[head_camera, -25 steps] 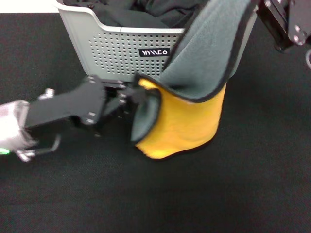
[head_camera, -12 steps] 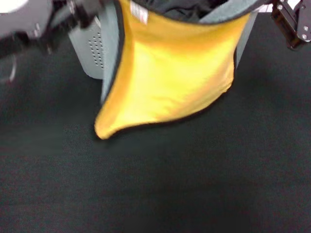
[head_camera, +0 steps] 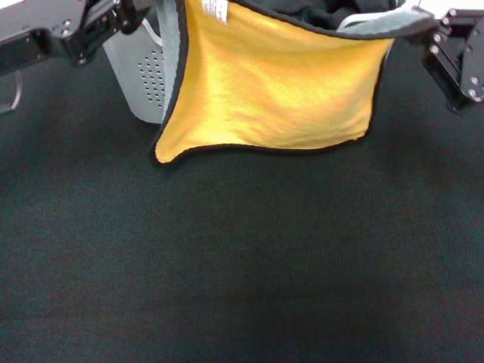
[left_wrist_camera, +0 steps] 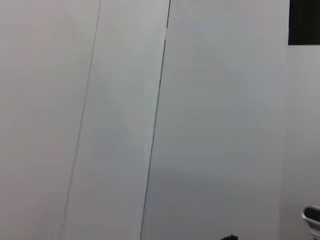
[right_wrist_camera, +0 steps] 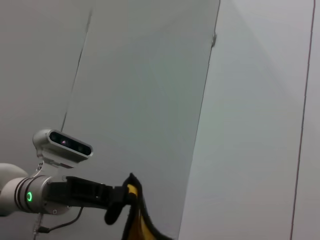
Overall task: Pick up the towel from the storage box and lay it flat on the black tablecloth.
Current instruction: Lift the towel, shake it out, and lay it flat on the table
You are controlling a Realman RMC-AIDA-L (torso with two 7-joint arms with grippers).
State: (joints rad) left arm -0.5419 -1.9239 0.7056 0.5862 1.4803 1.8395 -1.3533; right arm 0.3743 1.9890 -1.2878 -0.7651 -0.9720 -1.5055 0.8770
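Note:
The towel (head_camera: 272, 83) hangs spread in the air in the head view, yellow side toward me, with black edging and a white label (head_camera: 215, 9) at its top. My left gripper (head_camera: 147, 13) is shut on its upper left corner. My right gripper (head_camera: 427, 32) is shut on its upper right corner, where the grey side folds over. The lower edge hangs just above the black tablecloth (head_camera: 242, 265). The storage box (head_camera: 140, 76) stands behind the towel, mostly hidden. The right wrist view shows the left gripper (right_wrist_camera: 125, 195) pinching the towel (right_wrist_camera: 136, 226).
Black clothes (head_camera: 318, 11) lie in the storage box behind the towel's top edge. The tablecloth stretches wide in front of and beside the box. The left wrist view shows only a pale wall (left_wrist_camera: 150, 120).
From one second ago, my left gripper has lifted its corner up and to the left, unfolding the towel. In the last half second the towel has stretched wider and its lower edge has risen.

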